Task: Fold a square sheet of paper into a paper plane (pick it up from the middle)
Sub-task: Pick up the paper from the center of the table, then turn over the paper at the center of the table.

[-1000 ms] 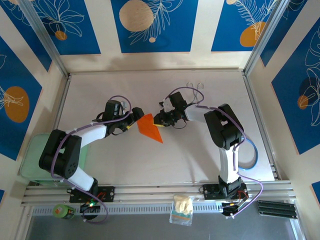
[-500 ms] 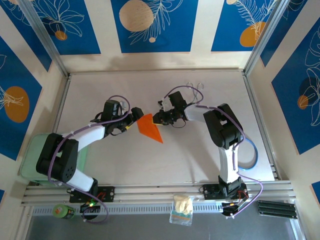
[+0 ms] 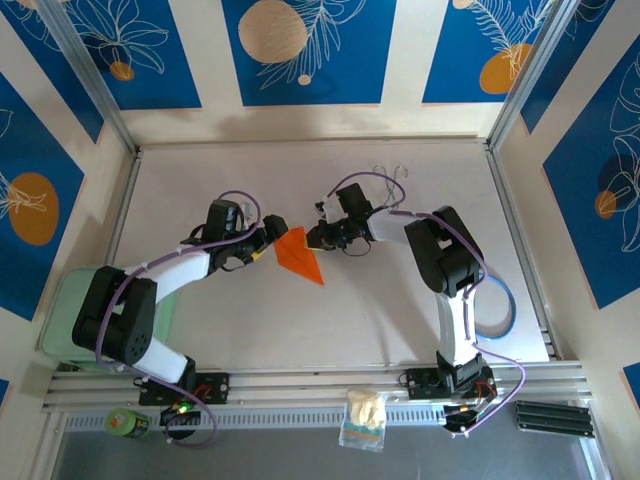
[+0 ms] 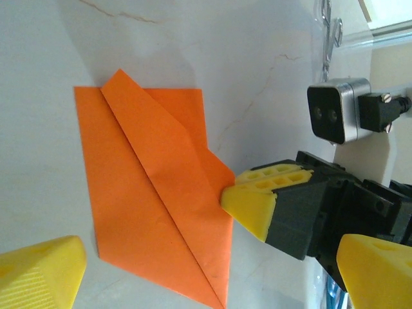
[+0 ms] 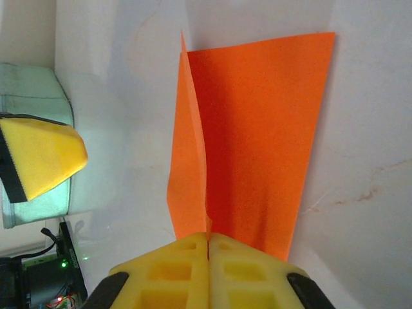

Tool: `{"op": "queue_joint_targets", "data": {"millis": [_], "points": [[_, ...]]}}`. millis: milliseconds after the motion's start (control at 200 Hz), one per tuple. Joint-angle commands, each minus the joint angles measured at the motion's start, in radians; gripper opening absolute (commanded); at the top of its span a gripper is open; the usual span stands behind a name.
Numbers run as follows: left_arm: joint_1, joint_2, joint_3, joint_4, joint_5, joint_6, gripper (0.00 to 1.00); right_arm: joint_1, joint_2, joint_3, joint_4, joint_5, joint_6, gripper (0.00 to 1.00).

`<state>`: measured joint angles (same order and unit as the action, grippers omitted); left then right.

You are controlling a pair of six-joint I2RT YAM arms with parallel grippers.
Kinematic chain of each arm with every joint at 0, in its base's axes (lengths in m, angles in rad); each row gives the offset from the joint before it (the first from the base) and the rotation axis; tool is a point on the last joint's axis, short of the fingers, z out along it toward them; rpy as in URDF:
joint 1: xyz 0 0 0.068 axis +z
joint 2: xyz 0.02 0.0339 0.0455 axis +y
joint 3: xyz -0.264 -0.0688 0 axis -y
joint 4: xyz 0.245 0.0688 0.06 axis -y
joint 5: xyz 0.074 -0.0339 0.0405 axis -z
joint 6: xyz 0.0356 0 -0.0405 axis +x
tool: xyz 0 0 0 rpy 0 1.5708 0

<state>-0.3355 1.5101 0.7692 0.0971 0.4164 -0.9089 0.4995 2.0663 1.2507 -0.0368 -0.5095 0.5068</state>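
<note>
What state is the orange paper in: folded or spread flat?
Folded. The orange paper shows a diagonal crease with overlapping layers, and the shut right gripper pinches a raised flap at its edge.

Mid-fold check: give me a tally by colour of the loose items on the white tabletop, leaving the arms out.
Orange folded paper: 1
Silver metal tongs: 1
Blue-and-white ring: 1
Pale green box: 1
Total: 4
</note>
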Motion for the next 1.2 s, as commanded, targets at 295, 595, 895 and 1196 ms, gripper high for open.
{"op": "queue_joint_targets", "data": {"millis": [295, 595, 895, 1196], "points": [[-0.022, -0.019, -0.042, 0.330, 0.227, -0.084, 0.90, -0.052, -0.190, -0.070, 0.223, -0.176, 0.276, 0.04], [-0.040, 0.039, -0.044, 0.583, 0.274, -0.209, 0.73, -0.079, -0.256, -0.118, 0.387, -0.231, 0.480, 0.04], [-0.043, 0.121, -0.032, 0.773, 0.298, -0.308, 0.49, -0.087, -0.269, -0.122, 0.417, -0.247, 0.548, 0.05], [-0.043, 0.108, -0.034, 0.756, 0.294, -0.288, 0.35, -0.089, -0.259, -0.123, 0.399, -0.247, 0.558, 0.05]]}}
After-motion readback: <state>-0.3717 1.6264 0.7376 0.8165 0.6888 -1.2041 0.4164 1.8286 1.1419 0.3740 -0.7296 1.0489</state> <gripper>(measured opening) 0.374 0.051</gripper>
